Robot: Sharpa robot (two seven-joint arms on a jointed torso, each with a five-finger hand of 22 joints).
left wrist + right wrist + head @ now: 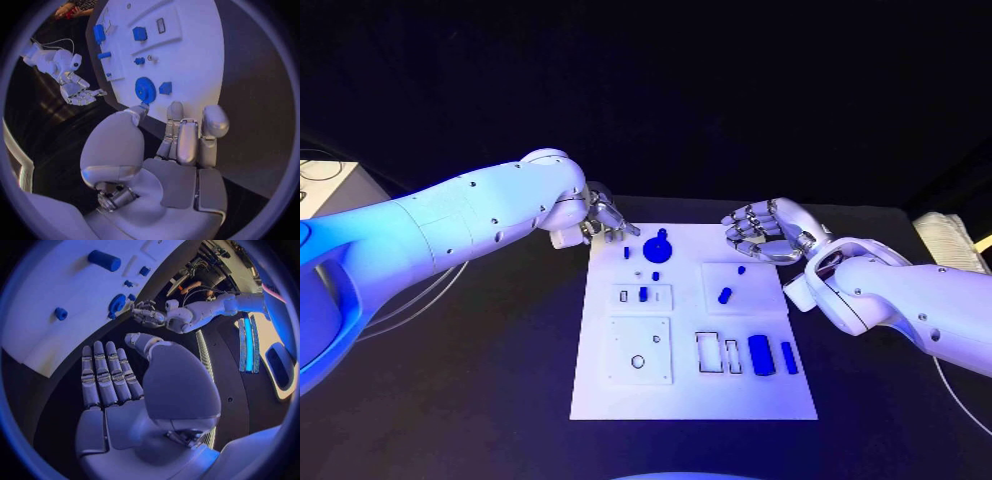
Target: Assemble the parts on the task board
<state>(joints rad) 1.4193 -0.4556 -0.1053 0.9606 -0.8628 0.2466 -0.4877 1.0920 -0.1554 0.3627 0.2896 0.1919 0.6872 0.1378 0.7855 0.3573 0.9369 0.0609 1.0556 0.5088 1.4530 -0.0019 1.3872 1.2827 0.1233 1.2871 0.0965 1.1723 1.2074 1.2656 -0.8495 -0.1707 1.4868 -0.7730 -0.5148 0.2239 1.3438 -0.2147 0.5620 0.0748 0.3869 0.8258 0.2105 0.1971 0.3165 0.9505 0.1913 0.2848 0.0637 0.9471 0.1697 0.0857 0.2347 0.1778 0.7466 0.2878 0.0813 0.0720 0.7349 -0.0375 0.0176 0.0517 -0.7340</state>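
The white task board (689, 400) lies in the middle of the black table. A round blue part (658, 247) sits near its far edge, with a small blue piece (630, 253) beside it. Two long blue blocks (760, 354) lie at the board's right side. My left hand (603, 222) hovers at the board's far left corner, fingers partly curled and empty (181, 145), close to the round part (145, 89). My right hand (764, 232) hangs over the far right corner, fingers straight, holding nothing (119, 385). A blue cylinder (104, 260) lies on the board (50, 280).
A white box (329, 185) with cables stands at the table's left edge. A pale object (949, 240) lies at the right edge. Recessed slots (640, 362) mark the board's near half.
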